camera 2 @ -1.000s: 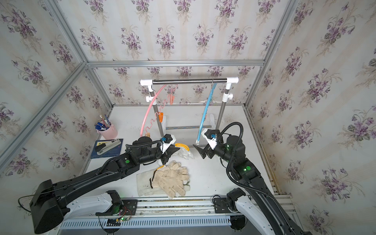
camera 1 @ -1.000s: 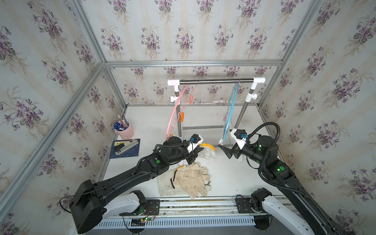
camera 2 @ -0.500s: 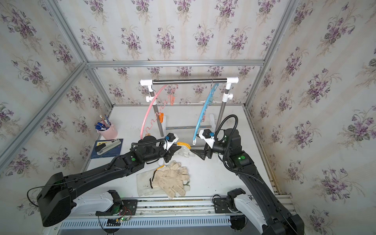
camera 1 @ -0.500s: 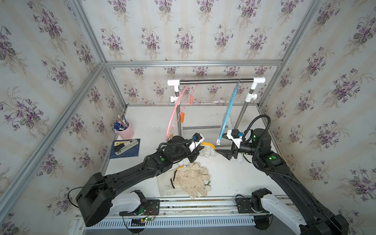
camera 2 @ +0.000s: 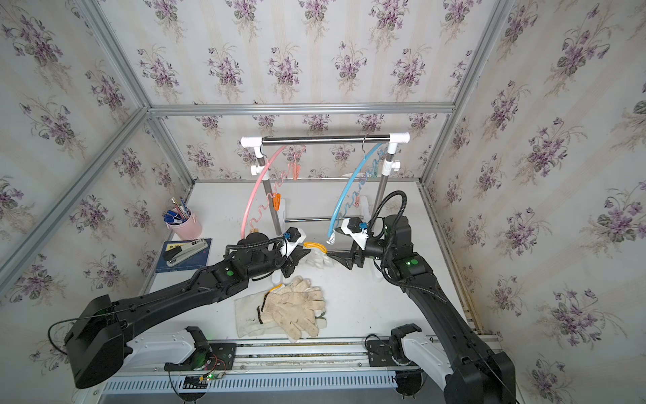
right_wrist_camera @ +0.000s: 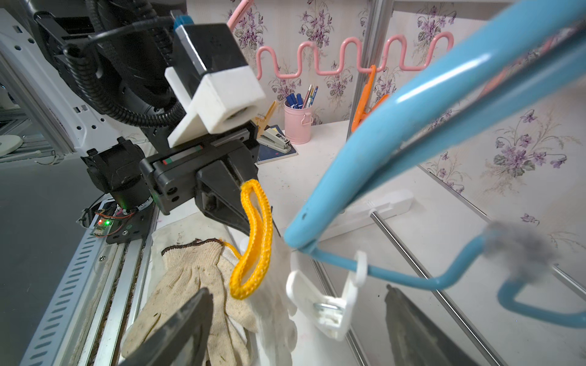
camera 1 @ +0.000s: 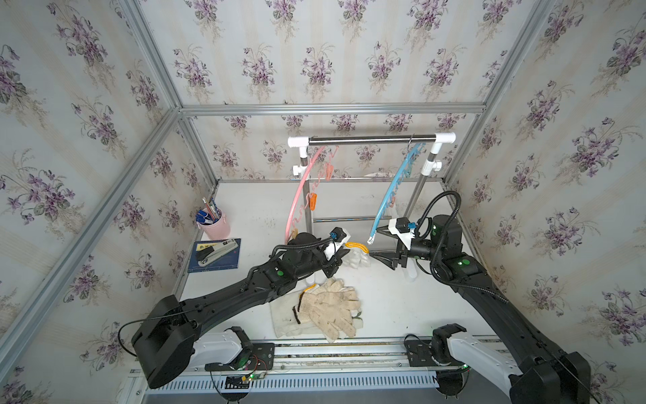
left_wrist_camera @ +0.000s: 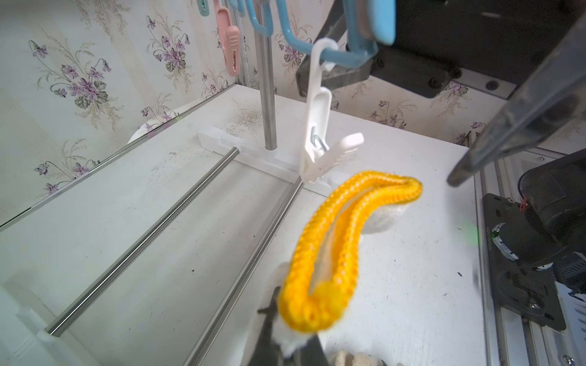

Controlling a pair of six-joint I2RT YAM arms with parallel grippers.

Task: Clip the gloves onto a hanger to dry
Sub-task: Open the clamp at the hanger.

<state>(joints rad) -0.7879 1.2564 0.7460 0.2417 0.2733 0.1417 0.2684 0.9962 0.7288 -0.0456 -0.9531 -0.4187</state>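
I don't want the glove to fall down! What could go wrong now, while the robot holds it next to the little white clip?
1. The left gripper pinches the white glove only at its yellow cuff edge, so the glove might slip out.
2. The white clip dangles loosely from the blue hanger. When the open right gripper squeezes the clip, it may swing aside and miss the cuff.

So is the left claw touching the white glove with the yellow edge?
Touching. The right wrist view shows the left gripper shut on the white glove, with its dark fingers pinching the yellow cuff.
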